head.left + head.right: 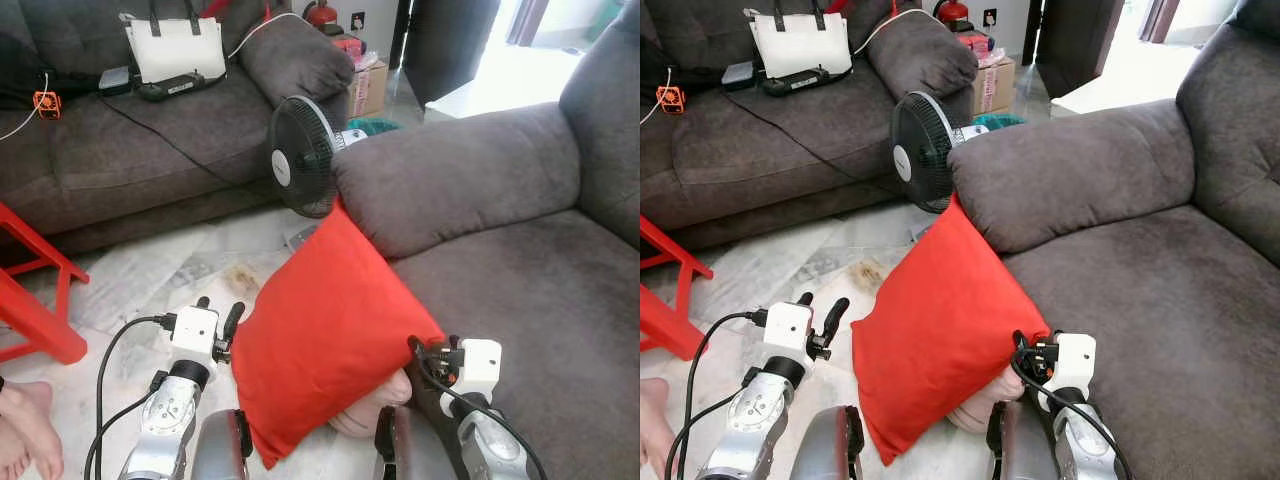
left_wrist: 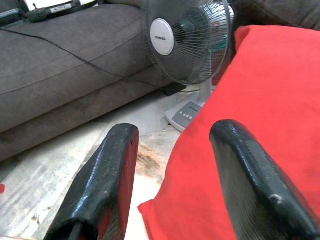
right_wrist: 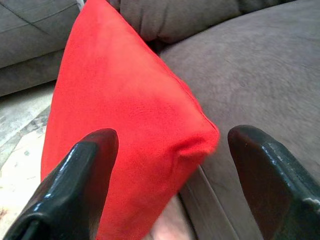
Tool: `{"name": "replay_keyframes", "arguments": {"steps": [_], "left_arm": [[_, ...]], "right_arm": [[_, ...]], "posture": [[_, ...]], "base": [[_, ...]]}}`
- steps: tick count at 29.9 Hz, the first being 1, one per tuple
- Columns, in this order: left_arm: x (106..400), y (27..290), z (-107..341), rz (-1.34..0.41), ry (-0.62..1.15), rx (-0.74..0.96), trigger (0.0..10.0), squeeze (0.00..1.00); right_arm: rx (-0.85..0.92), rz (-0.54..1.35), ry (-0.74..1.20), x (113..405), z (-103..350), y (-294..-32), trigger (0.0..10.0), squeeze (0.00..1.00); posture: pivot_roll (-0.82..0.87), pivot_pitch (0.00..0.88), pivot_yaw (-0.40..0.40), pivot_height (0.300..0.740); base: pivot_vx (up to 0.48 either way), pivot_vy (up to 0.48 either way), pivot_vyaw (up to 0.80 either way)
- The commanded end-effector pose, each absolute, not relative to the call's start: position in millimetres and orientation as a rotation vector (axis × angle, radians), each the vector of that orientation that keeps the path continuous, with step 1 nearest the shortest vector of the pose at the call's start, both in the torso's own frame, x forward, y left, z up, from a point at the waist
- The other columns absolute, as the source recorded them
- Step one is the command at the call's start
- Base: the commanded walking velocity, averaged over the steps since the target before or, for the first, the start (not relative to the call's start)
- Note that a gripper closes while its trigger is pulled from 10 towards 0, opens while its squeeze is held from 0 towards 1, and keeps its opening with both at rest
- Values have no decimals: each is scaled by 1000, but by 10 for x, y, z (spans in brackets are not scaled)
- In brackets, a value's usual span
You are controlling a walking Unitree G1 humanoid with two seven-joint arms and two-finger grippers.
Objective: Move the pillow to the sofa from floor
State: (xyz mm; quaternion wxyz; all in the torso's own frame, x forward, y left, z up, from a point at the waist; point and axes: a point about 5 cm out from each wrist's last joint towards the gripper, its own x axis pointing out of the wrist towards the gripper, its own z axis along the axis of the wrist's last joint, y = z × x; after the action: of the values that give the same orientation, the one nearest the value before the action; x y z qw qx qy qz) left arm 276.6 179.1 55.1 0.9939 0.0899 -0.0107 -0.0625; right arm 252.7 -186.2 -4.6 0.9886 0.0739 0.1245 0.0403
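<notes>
**Red pillow leaning against the sofa, grippers on either side**

A pale marble floor (image 1: 150,275) runs between two grey sofas; the near sofa (image 1: 520,270) fills the right, and a black fan (image 1: 300,155) stands by its armrest. A white bag (image 1: 175,45) lies on the far sofa (image 1: 120,140). The red pillow (image 1: 325,335) leans upright against the near sofa's front. The left gripper (image 2: 175,170) spreads wide at the pillow's left edge, holding nothing. The right gripper (image 3: 170,175) gapes around its right corner. Both arms reach forward, low.
</notes>
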Motion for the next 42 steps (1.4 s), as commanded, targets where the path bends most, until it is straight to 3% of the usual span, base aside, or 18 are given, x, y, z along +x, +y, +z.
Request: {"name": "replay_keyframes", "arguments": {"steps": [1, 12, 29, 42], "left_arm": [[2750, 1791, 547, -132, -13, 178, 10000, 0], [2748, 1783, 556, -140, -15, 183, 10000, 0], [2751, 1739, 514, -163, 20, 178, 10000, 0], [2745, 1709, 490, -176, 35, 170, 10000, 0]], "right_arm": [[158, 77, 248, 2525, -54, -1869, 10000, 0], [163, 85, 255, 2523, -76, -1843, 10000, 0], [175, 141, 287, 2529, -102, -1748, 10000, 0], [216, 97, 371, 2747, -94, -1561, 10000, 0]], "posture": [[108, 60, -15, 550], [110, 60, -14, 550], [112, 61, -17, 550], [119, 66, -25, 550]], "base": [[255, 0, 0], [305, 0, 0], [0, 0, 0], [0, 0, 0]]}}
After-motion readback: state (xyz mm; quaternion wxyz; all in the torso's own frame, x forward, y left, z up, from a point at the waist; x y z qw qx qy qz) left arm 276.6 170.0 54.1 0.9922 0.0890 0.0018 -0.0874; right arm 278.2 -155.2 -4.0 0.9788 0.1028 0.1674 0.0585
